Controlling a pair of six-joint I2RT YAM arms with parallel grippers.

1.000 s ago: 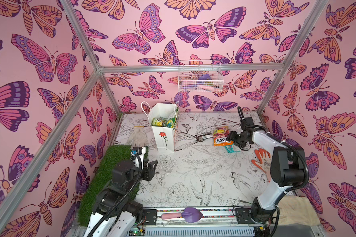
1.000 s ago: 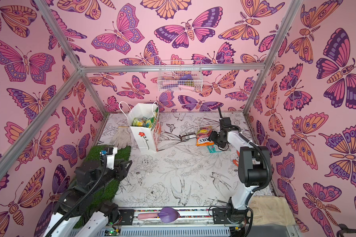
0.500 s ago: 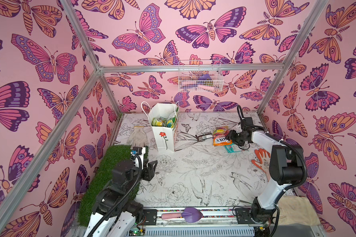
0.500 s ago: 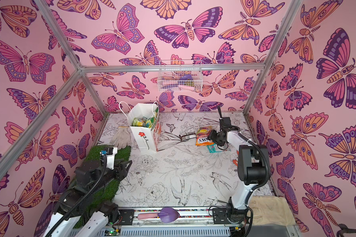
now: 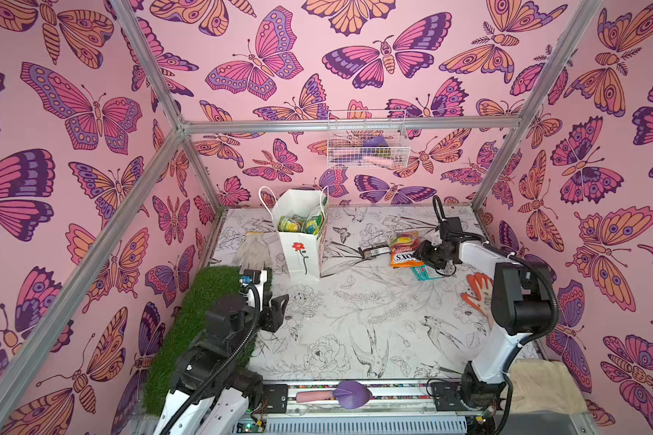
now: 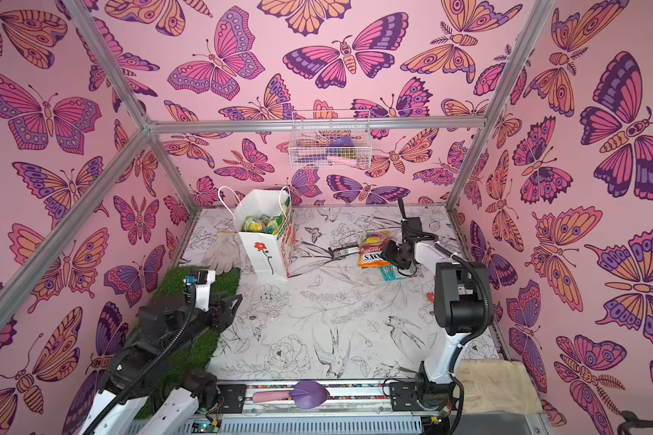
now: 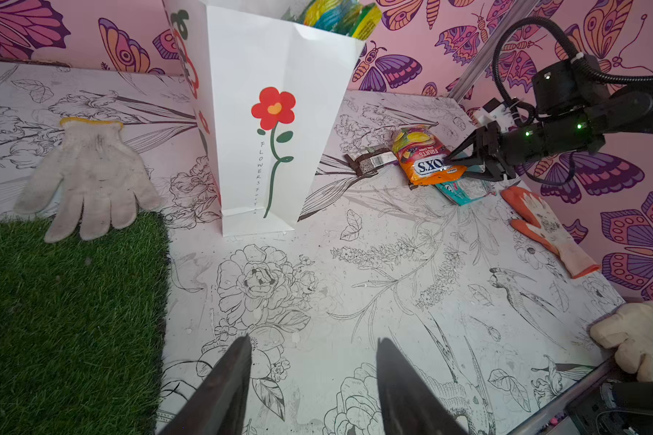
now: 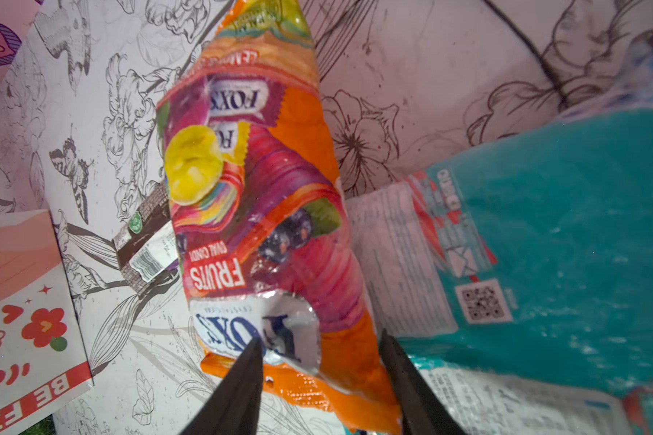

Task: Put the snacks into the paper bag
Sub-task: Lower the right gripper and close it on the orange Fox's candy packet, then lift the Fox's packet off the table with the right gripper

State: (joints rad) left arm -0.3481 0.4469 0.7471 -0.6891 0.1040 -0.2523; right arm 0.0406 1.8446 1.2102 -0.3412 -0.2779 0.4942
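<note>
Narrowed, right claw (image 8: 320, 335) straddles orange bag (image 8: 257, 211) on floral tabletop (image 5: 355, 331).

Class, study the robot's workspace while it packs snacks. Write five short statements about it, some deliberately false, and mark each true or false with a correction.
1. The paper bag stands upright with packets inside. True.
2. The orange FOX'S bag is in the paper bag. False: it lies on the table beside the dark brown bar.
3. The left gripper holds the white glove. False: its jaws are open and empty; the white glove lies at the grass mat's edge.
4. The right gripper's jaws stand either side of the orange FOX'S bag's end. True.
5. The teal packet lies on the grass mat. False: it lies on the table next to the orange FOX'S bag.
</note>
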